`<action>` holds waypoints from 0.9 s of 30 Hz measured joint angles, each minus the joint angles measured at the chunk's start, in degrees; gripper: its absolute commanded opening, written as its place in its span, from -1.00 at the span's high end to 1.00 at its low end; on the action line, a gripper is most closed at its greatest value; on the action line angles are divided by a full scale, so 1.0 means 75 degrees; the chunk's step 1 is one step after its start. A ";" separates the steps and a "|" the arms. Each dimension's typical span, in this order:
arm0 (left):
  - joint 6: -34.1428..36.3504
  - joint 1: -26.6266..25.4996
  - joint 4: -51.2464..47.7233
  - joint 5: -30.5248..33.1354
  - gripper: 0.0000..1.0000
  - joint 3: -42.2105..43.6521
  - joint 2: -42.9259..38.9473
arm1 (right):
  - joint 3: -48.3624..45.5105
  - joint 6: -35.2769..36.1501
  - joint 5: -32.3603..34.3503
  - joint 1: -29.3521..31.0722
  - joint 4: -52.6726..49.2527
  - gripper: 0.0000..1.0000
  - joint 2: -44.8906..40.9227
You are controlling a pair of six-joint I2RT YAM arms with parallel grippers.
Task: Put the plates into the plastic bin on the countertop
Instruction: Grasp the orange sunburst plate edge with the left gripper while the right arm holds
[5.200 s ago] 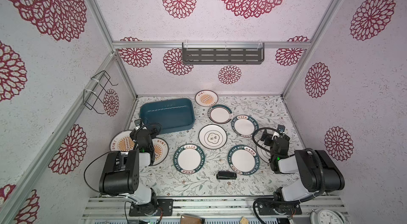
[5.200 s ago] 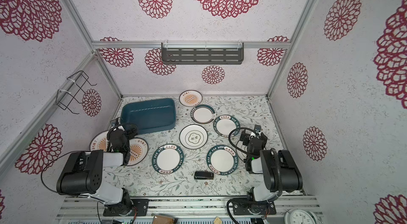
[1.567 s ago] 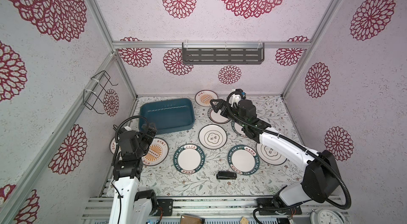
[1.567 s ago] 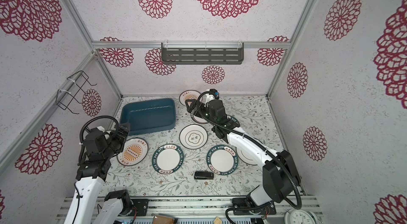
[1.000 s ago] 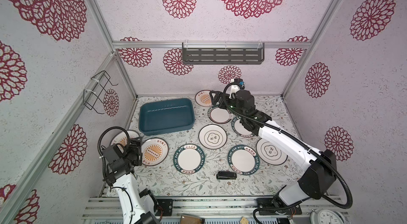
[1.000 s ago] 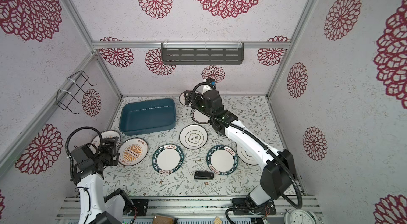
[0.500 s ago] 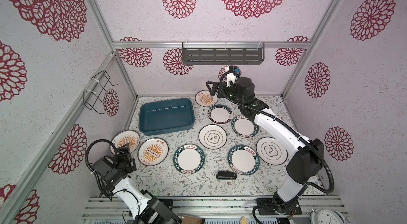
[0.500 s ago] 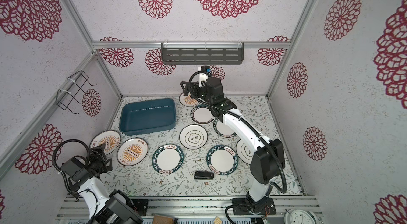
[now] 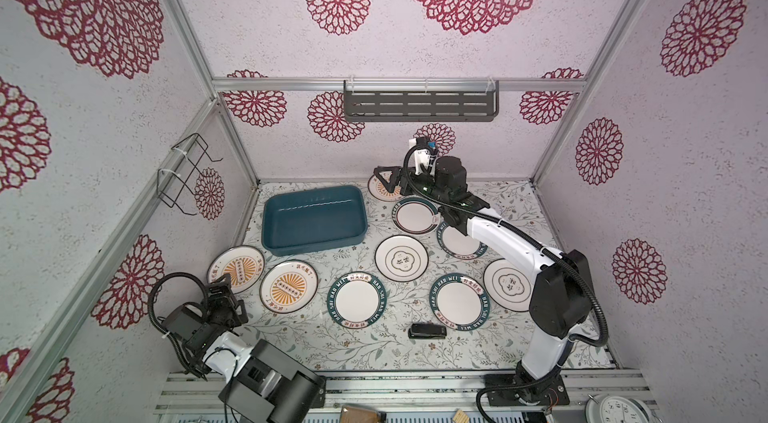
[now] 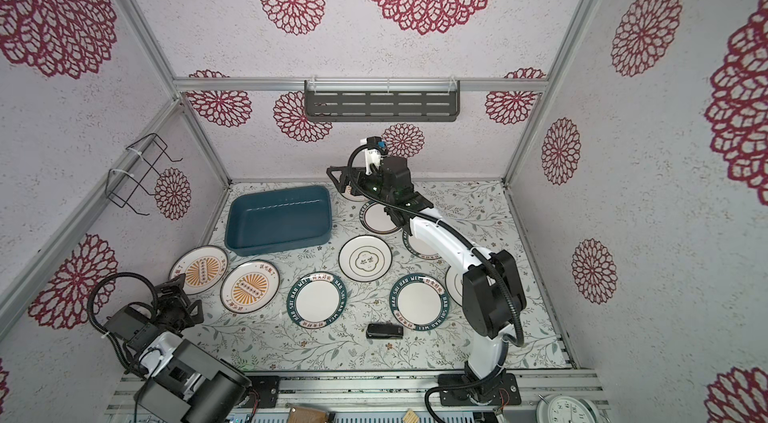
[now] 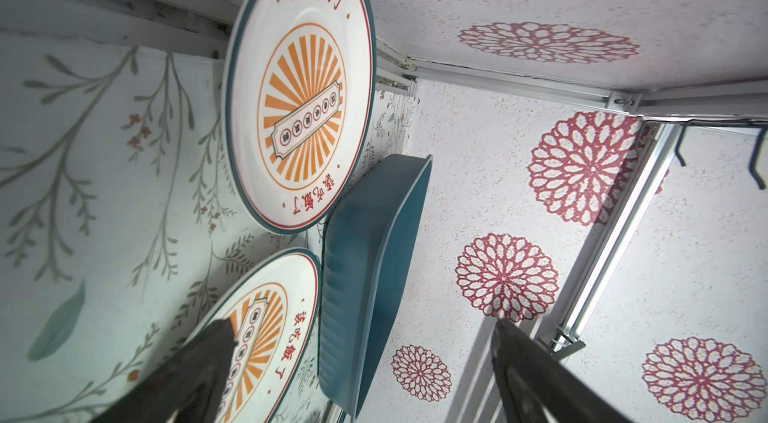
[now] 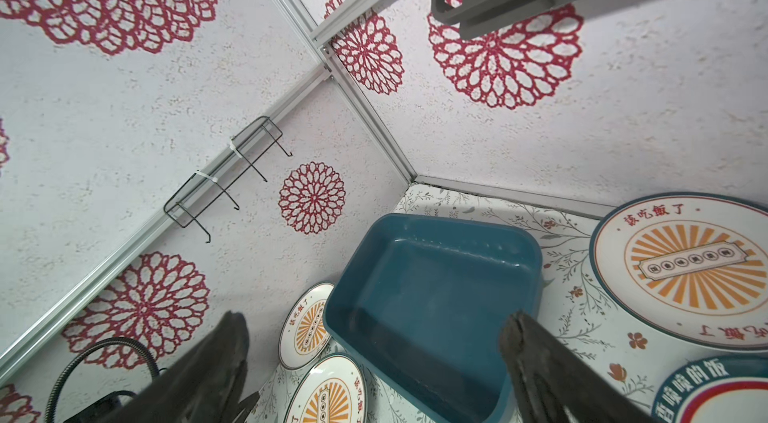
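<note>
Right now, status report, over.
Both jaws open, empty. Plastic bin empty; nine plates out on countertop. Nothing blocking bin; small black object lies aside.

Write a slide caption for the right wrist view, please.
Open right pincer facing the empty plastic bin, a sunburst plate beside it.

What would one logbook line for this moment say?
left hand: open, empty, front-left | right hand: open, empty, raised at back | plastic bin: empty | plates: all nine lying on countertop
</note>
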State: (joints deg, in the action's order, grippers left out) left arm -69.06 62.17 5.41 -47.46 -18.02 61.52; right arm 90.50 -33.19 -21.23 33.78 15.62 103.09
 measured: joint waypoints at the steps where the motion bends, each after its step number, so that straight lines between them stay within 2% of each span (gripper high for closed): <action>1: 0.0006 0.0006 0.0125 -0.0032 -1.00 0.0000 0.0166 | 0.0000 -0.0006 0.0003 0.0023 0.0012 -0.98 0.0000; 10: 0.0064 0.0012 0.1329 0.0256 -0.99 0.0000 0.1215 | -0.0009 -0.0052 0.0017 0.0160 -0.0006 -0.98 0.0000; 19: -0.0154 -0.0251 0.3270 0.0664 -0.86 0.0111 0.2926 | 0.0414 -0.0050 0.0064 0.0166 -0.0213 -0.98 0.0102; 22: -0.0283 -0.0501 0.3995 0.0752 -0.77 0.0099 0.3617 | 0.0478 -0.0050 0.0093 0.0166 -0.0289 -0.98 0.0143; 27: -0.0901 -0.0790 0.6015 0.1037 -0.43 0.0143 0.4867 | 0.0478 -0.0050 0.0259 0.0166 -0.0417 -0.98 0.0152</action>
State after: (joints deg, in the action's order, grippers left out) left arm -75.81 56.25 50.52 -39.68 -16.95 98.02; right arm 94.08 -33.56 -19.29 35.03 12.49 104.22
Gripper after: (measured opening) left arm 0.750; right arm 0.989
